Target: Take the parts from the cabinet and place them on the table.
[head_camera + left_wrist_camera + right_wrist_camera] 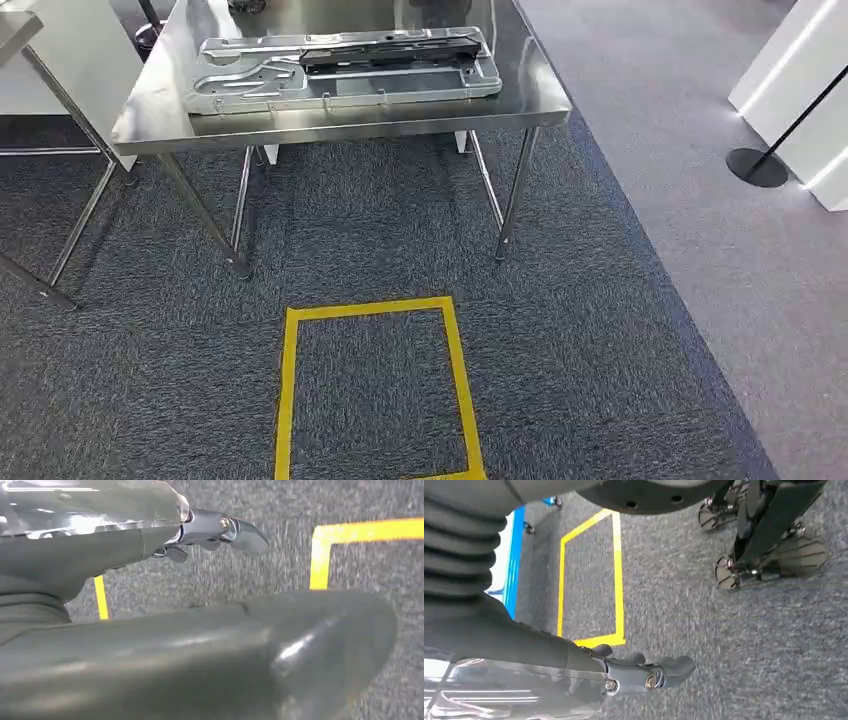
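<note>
A silver stamped metal part (250, 78) lies flat on the steel table (340, 128) ahead of me, with a dark rail-shaped part (390, 50) resting on top of it. My arms hang down beside my body, well short of the table. In the left wrist view my left hand (150, 605) holds nothing: its silver-grey fingers (220, 530) stretch out straight over the carpet and the thick thumb stands apart. My right hand (574, 665) is likewise bare, with its fingers (659, 672) extended above the carpet.
A yellow tape square (290, 390) marks the grey carpet between me and the table. Legs of a second steel table (60, 230) stand at the left. At the right are a black stanchion base (757, 167) and a white counter (800, 90).
</note>
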Motion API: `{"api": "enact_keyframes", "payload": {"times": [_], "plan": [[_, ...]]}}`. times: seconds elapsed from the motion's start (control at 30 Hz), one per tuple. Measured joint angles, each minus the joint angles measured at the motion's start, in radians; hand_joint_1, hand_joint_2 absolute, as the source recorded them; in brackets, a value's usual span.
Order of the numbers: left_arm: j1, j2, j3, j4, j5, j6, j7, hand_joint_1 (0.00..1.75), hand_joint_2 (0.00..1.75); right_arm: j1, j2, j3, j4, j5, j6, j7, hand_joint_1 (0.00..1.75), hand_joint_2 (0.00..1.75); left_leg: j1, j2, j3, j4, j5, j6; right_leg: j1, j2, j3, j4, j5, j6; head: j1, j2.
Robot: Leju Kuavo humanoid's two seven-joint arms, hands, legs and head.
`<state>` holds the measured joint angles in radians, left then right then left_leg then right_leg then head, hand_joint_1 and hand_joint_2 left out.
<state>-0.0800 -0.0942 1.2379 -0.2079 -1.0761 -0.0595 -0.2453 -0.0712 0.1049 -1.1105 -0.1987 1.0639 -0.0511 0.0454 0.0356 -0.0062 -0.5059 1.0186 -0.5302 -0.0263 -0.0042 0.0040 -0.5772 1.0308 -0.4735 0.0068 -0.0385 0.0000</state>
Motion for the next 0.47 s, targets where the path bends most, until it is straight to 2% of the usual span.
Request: {"api": "enact_keyframes", "payload": {"times": [0.03,0.13,0.23,0.27,0.47], "plan": [[-0.001,0.0,0.0,0.0,0.004,0.005,0.0,0.0,1.75,0.0,0.0,0.0,0.0,0.0,-0.002,-0.001,0.0,0.0,-0.004,0.0,-0.002,0.0,0.001,0.013,-0.003,0.002,-0.001,-0.003,0.007,0.006,0.0,0.0],[-0.001,0.002,0.0,0.0,0.005,0.016,0.0,0.0,1.75,0.0,0.0,-0.001,0.0,0.0,-0.002,-0.01,0.0,0.0,-0.008,0.0,-0.006,0.0,0.004,0.018,-0.007,0.002,-0.002,-0.011,0.013,0.016,0.0,0.0],[-0.001,0.003,0.0,0.0,0.002,0.021,0.0,0.0,1.75,0.0,0.0,-0.002,0.0,-0.003,-0.001,-0.011,0.0,0.0,-0.011,0.0,-0.007,0.0,0.005,0.02,-0.009,0.002,-0.002,-0.013,0.016,0.02,0.0,0.0],[-0.001,0.003,0.0,0.0,0.0,0.022,0.0,0.0,1.75,0.0,0.0,-0.002,0.0,-0.003,-0.001,-0.011,0.0,1.75,-0.012,0.0,-0.007,0.0,0.006,0.02,-0.01,0.002,-0.002,-0.013,0.017,0.021,0.0,0.0],[-0.001,0.009,0.0,0.0,-0.003,0.025,-0.004,0.0,1.75,0.001,0.001,-0.009,0.001,-0.006,0.003,-0.013,0.0,1.75,-0.014,0.0,-0.007,0.001,0.006,0.021,-0.01,0.002,-0.002,-0.014,0.017,0.022,0.0,0.0]]}}
